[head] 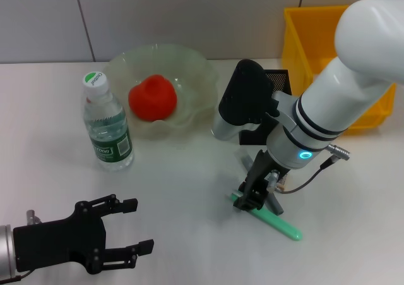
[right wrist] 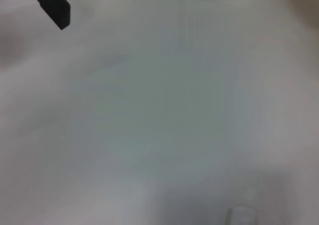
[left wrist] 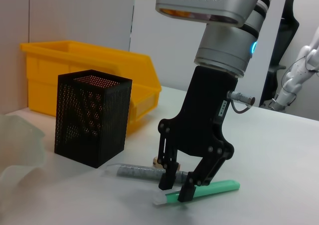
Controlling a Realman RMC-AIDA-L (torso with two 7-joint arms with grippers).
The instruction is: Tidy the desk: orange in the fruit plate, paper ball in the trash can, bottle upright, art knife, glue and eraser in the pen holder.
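Note:
My right gripper [head: 255, 200] is low over the white desk [head: 183, 190]. Its open fingers straddle one end of the green art knife [head: 273, 220], which lies flat. In the left wrist view the right gripper [left wrist: 177, 189] stands over the knife [left wrist: 212, 189]. The grey glue stick [left wrist: 135, 171] and the small beige eraser [left wrist: 158, 161] lie just behind it. The black mesh pen holder [left wrist: 92, 117] stands close by. The orange [head: 153, 97] sits in the pale-green fruit plate [head: 189, 67]. The bottle [head: 107, 130] stands upright. My left gripper [head: 129, 228] is open and empty at the near left. The paper ball is out of view.
The yellow trash can [head: 312, 38] stands at the far right behind the pen holder [head: 278, 78], and shows in the left wrist view [left wrist: 75, 65]. The right wrist view shows mostly blurred desk surface [right wrist: 159, 115].

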